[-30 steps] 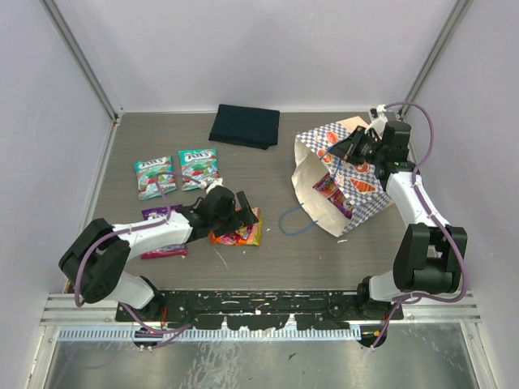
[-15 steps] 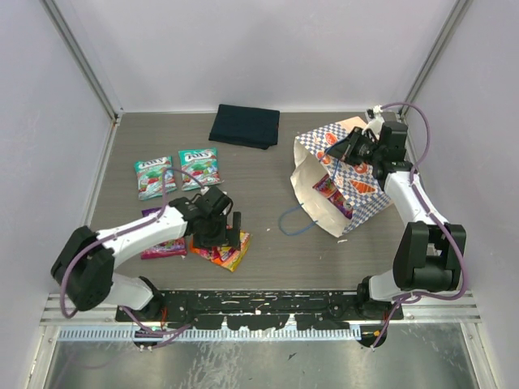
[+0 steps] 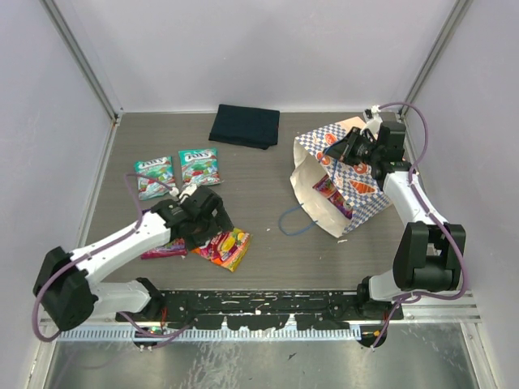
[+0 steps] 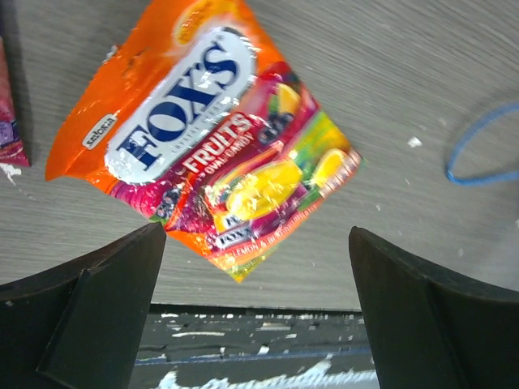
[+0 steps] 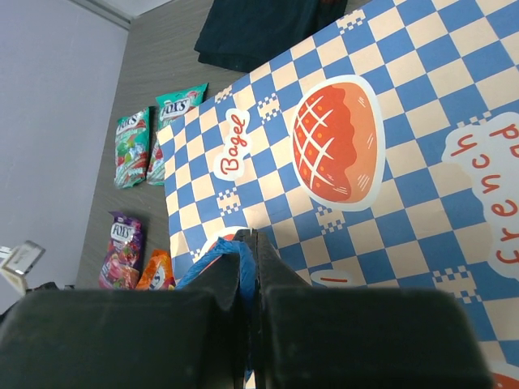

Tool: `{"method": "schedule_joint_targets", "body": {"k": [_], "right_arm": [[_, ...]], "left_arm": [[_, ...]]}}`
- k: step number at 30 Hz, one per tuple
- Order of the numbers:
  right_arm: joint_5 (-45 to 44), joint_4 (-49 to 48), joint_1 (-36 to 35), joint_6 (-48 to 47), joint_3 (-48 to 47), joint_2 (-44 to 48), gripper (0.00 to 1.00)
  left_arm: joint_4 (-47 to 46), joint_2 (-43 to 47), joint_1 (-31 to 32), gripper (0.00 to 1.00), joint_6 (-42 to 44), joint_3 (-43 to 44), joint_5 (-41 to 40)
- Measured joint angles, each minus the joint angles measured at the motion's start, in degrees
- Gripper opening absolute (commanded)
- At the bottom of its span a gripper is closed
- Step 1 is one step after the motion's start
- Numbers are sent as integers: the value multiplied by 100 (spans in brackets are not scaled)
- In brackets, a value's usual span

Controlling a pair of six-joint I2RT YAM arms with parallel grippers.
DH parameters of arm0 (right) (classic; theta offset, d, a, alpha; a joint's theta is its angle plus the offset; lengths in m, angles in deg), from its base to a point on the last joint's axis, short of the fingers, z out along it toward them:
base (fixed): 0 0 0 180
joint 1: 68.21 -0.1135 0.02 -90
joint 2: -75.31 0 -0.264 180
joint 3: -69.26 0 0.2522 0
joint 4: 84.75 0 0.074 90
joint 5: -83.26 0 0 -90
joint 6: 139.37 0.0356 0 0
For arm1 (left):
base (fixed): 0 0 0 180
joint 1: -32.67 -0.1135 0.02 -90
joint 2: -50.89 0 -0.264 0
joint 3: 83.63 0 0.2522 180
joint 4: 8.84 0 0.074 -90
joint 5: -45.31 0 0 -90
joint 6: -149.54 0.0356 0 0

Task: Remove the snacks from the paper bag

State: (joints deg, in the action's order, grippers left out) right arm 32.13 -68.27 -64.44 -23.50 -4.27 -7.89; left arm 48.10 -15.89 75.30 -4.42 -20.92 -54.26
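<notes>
**A:** Contents, largest first?

**B:** Item one: grey wood-grain table (image 3: 268,174). Item two: blue-and-white checkered paper bag (image 3: 366,193), on its side at the right, its cream mouth facing the left arm. One thin blue cord handle (image 3: 296,220) lies looped on the tabletop. Item three: dark navy folded cloth (image 3: 244,126) at the far edge, not part of the job.

**A:** Snacks?

**B:** Four flat glossy pouches are out on the table. One teal pouch (image 3: 155,177) and a second teal pouch (image 3: 199,166) lie side by side. One purple pouch (image 5: 122,253) is partly under the left arm, with one orange pouch (image 4: 203,138) just beside it. Red-and-purple pouches (image 3: 331,193), at least two, show inside the bag's mouth, and more may be hidden. My estimate is roughly half done.

**A:** Grippers?

**B:** Left gripper (image 4: 255,239): jaws spread wide and empty, above the orange pouch. Right gripper (image 5: 253,243): fingers pinched together on the paper bag's other blue cord handle, propping the mouth open.

**A:** Clearances?

**B:** Bare tabletop runs between the pouch group and the mouth, a fair lane for the left arm. The handle loop lies across that lane and may snag. The orange pouch sits near the table's front edge. The right wall stands close behind the bag.
</notes>
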Motion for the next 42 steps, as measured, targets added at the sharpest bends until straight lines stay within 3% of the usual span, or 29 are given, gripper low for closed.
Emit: {"method": "schedule_joint_targets", "body": {"k": [9,17,25,29,42], "right_arm": [[-2,-11,-9,-4,0,-4,1],[-4,-11,-9,-11,0,-4,1],[-4,-11,-9,-17,0,-11,1],[-9,-13,-9,-20,0,-22,1],[-44,-9,-17,-28,0,-85,1]], "left_arm": [[339,-1351,0,98,-1779,348,-374],[396,-1976,11,100,-2448,566,-468],[326,-2634,219,94,-2588,796,-525],[243,-3040,361,93,-1926,1178,-516],[-968,-4824,343,92,2011,3362,920]]}}
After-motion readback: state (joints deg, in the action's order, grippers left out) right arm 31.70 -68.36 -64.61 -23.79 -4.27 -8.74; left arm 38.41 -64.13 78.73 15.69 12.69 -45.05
